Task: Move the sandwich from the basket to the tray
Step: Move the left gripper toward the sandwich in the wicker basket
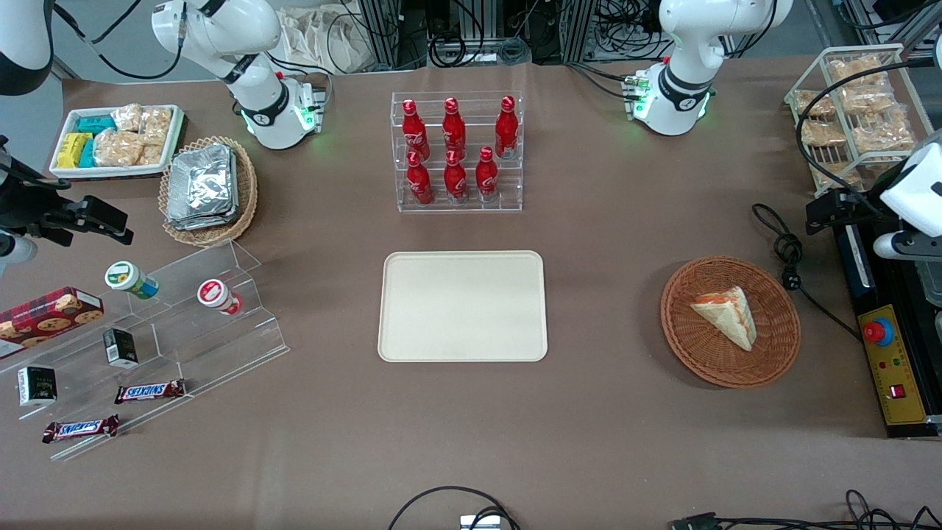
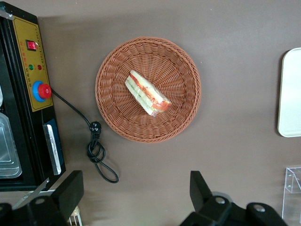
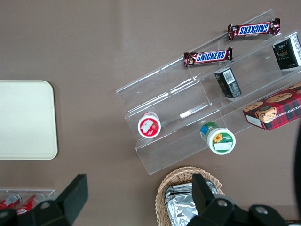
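The sandwich (image 1: 725, 315) (image 2: 147, 93), a pale bread wedge with red and green filling, lies in the round reddish-brown basket (image 1: 692, 353) (image 2: 176, 63) toward the working arm's end of the table. The cream tray (image 1: 462, 306) (image 2: 291, 94) (image 3: 26, 120) sits bare at mid-table. My gripper (image 1: 831, 210) (image 2: 136, 197) hovers well above the table, off the basket's rim and a little farther from the front camera than the basket. It is open, its fingers (image 2: 70, 190) wide apart with nothing between them.
A coiled black cable (image 1: 787, 258) (image 2: 96, 150) and a control box with a red stop button (image 1: 887, 368) (image 2: 33, 61) lie beside the basket. Farther from the front camera than the tray stands a cola bottle rack (image 1: 456, 151). A wire rack of bagged snacks (image 1: 854, 110) stands near the arm.
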You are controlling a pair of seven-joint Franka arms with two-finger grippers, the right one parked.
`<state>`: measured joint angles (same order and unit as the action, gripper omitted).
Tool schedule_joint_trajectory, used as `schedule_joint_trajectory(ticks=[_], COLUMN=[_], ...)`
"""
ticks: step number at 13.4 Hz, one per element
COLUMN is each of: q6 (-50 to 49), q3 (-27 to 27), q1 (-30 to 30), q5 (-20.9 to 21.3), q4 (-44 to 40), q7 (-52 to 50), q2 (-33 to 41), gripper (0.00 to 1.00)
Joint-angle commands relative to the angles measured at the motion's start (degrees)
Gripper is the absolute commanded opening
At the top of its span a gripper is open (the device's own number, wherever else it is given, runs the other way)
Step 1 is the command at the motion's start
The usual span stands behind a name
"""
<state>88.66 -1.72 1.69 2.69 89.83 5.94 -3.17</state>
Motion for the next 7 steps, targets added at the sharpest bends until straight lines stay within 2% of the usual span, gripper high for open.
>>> schedule_joint_trajectory(ticks=[1, 6, 7], q6=[-2.0, 1.8, 4.6], q3=[0.6, 1.0, 1.0], q1=[-0.9, -1.6, -1.7], q5=[0.2, 0.6, 0.6], q4=[0.3, 2.1, 3.5], q7=[-0.3, -1.3, -6.1], q2=[1.1, -1.9, -3.2], gripper=[1.0, 1.0, 1.0])
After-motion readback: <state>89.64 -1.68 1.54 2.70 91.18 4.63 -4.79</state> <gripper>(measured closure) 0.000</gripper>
